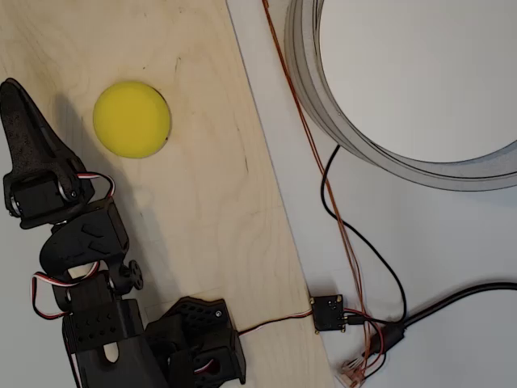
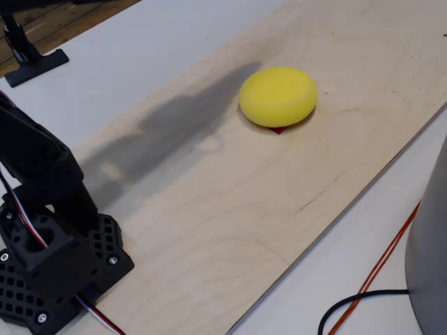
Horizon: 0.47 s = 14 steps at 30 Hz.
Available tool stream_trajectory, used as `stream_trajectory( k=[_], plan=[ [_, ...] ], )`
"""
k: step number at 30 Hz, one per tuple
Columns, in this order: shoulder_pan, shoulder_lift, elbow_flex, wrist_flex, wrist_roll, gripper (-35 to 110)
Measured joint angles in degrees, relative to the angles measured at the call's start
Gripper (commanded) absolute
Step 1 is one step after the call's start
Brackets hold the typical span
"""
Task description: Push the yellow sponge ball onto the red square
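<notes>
In the overhead view my claw is a dark tapered shape pointing toward the top edge, over the left margin of the plywood board; its fingers look pressed together with nothing between them, though from above I cannot tell for certain. Just right of my tip, apart from it, the yellow sponge ball rests on the board. In the fixed view the ball covers the red square, with a red sliver showing at its near edge.
</notes>
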Motion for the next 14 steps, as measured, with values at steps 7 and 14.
stream_trajectory(
  k=[7, 14],
  plan=[
    [-0.35, 0.09, 0.62, 0.62, 0.62, 0],
    [0.44, 1.93, 2.46, 0.62, 1.49, 0]
  ],
)
